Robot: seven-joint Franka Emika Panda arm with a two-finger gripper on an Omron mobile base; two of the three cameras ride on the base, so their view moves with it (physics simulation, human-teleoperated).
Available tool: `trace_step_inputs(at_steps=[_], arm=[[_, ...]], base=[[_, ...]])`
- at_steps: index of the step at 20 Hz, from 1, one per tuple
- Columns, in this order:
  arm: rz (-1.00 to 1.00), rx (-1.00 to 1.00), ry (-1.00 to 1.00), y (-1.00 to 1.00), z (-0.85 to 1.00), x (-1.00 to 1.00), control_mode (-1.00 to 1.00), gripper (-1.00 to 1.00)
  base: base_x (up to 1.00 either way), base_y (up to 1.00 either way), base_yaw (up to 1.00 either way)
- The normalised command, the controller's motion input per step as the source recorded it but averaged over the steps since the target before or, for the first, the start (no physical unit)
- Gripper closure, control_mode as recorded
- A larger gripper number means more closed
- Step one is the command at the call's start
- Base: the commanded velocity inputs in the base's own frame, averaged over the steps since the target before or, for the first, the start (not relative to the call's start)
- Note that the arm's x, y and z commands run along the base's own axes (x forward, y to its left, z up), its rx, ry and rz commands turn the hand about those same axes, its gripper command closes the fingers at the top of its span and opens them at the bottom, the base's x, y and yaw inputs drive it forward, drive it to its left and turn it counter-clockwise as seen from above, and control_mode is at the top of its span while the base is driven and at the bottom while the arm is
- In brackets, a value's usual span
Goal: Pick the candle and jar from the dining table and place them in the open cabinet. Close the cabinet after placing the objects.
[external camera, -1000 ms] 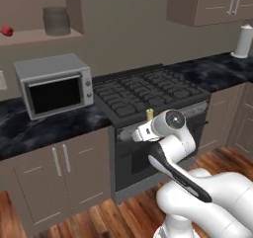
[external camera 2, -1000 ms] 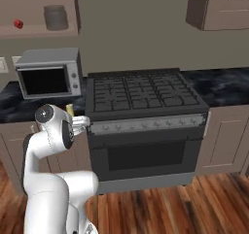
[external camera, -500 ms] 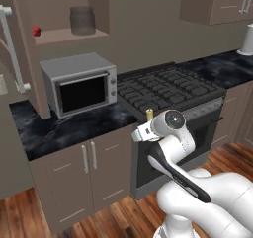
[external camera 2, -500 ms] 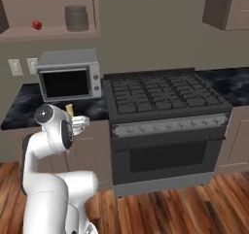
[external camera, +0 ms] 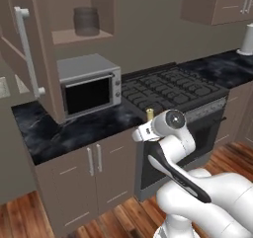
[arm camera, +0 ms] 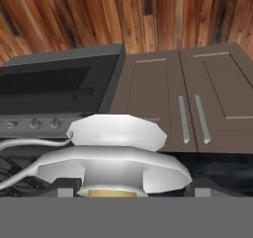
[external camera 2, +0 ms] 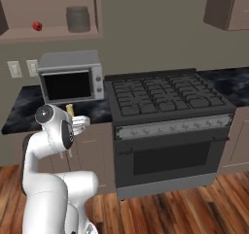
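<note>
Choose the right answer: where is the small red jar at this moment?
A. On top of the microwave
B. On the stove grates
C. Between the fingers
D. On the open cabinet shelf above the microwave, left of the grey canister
D: in the right base view the jar sits on the cabinet shelf, left of the grey canister, above the microwave.
</note>
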Motion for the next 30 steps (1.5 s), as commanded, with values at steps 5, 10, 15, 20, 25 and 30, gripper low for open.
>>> trace_step_inputs(at_steps=[5, 10, 15, 20, 25, 30], arm=[[0.0, 0.0, 0.0, 0.0, 0.0, 0.0, 1.0, 1.0], [0.0, 0.0, 0.0, 0.0, 0.0, 0.0, 1.0, 1.0], [0.0, 0.0, 0.0, 0.0, 0.0, 0.0, 1.0, 1.0], [0.0, 0.0, 0.0, 0.0, 0.0, 0.0, 1.0, 1.0], [0.0, 0.0, 0.0, 0.0, 0.0, 0.0, 1.0, 1.0], [0.0, 0.0, 0.0, 0.0, 0.0, 0.0, 1.0, 1.0]], base=[[0.31, 0.24, -0.01], [0.35, 0.35, 0.0], [0.31, 0.46, 0.0], [0.22, 0.51, 0.0], [0.17, 0.36, -0.01], [0.23, 0.27, 0.0]])
